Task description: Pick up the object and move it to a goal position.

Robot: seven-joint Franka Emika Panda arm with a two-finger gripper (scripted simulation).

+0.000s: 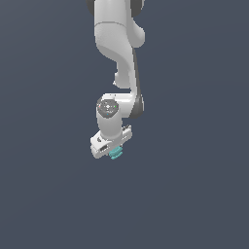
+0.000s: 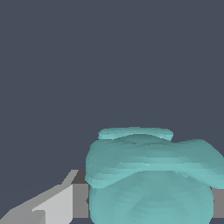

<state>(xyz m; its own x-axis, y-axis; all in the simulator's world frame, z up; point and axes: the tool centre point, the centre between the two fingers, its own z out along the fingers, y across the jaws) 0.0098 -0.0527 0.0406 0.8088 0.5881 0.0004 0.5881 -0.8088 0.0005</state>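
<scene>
Your gripper was clamped on the object, the teal ridged lump sitting between its fingers and poking out just below the white head.

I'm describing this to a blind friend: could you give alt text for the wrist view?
A teal ridged lump fills the lower part of the wrist view, sitting between the gripper's grey fingers, one showing on each side. Everything behind is plain dark blue-grey.
</scene>
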